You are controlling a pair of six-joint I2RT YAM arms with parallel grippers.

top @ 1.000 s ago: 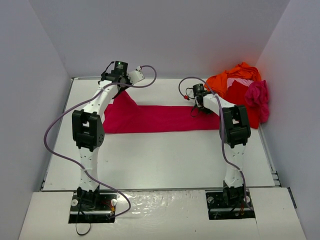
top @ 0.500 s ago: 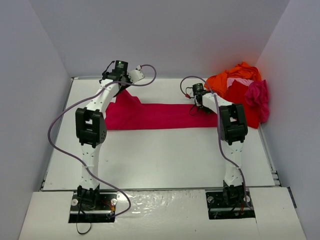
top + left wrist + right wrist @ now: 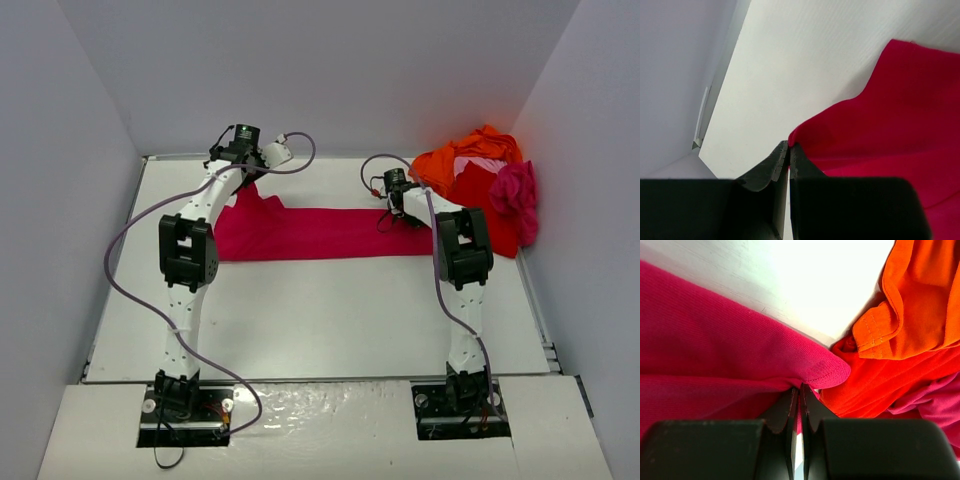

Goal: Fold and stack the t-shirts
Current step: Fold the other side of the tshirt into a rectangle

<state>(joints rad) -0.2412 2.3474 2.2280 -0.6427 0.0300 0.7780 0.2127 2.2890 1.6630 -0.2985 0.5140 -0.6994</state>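
Left fingers point(image 3: 788, 155) pinch one end of the crimson t-shirt point(image 3: 320, 232), right fingers point(image 3: 799, 397) the other; a heap of t-shirts point(image 3: 478, 175), orange, red, magenta, lies just beside the right fingers.

No legible text, label, brand, number anywhere; t-shirts point(image 3: 330, 232) plain, unmarked.

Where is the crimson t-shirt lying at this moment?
In the top view, the crimson t-shirt lies stretched across the far side, between the left gripper and the right gripper, its right end beside the pile of other shirts.
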